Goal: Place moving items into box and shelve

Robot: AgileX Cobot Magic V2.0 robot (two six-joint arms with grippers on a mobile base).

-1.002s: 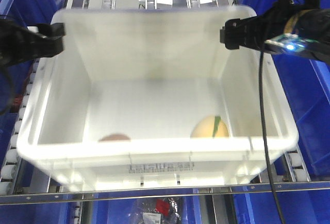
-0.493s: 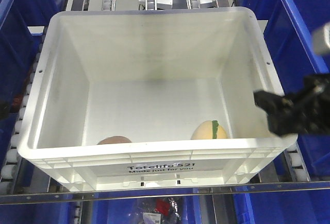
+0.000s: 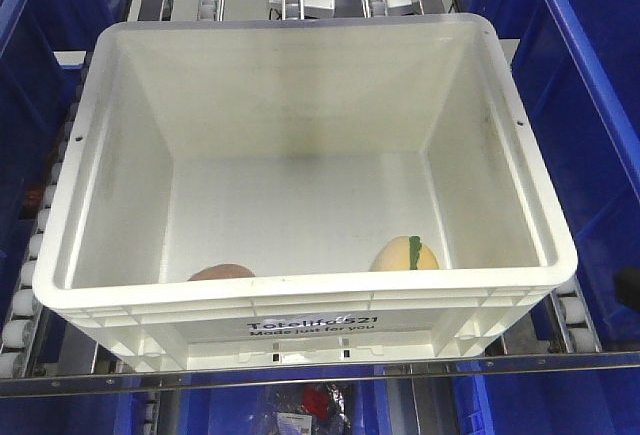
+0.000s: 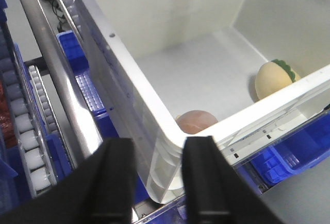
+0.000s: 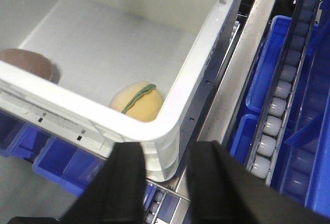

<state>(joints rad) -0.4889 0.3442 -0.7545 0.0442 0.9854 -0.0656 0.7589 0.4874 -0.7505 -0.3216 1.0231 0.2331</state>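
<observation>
Sitting on the floor of the large white ribbed plastic crate [image 3: 300, 155], against its near wall, are both plush toys — the round yellow-orange one with a green leaf stem [image 3: 406, 253] and the dusty pinkish-brown one [image 3: 221, 271]. That crate is resting on the metal roller rack [image 3: 30, 285] between dark blue plastic bins [image 3: 590, 85]. Both the left gripper [image 4: 154, 183] and right gripper [image 5: 165, 183] are hanging spread and empty off its near corners — packing and shelving are looking done.
</observation>
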